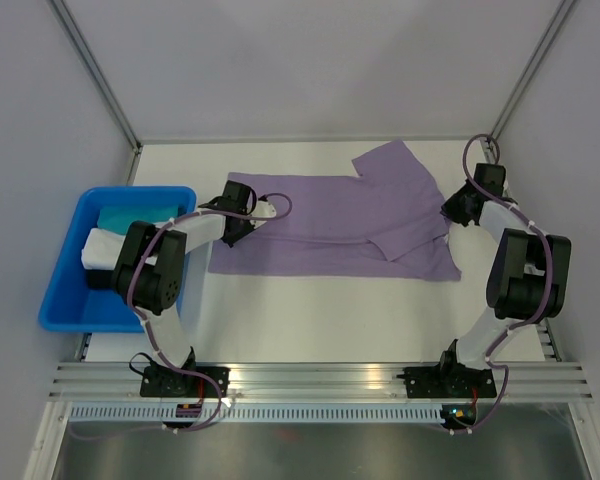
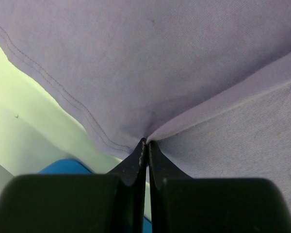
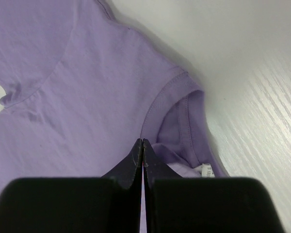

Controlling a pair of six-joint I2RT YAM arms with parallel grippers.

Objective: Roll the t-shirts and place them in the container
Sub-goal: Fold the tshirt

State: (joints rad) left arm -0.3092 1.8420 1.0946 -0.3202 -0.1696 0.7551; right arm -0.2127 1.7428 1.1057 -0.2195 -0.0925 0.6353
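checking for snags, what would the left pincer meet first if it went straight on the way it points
The lavender t-shirt: the shut left pincer has its tips in a pucker of that cloth, so probably only more shirt ahead.

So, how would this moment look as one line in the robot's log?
task: roll t-shirt | t-shirt: spread on table, not yet rolled | left gripper: shut on hem | right gripper: shut on collar
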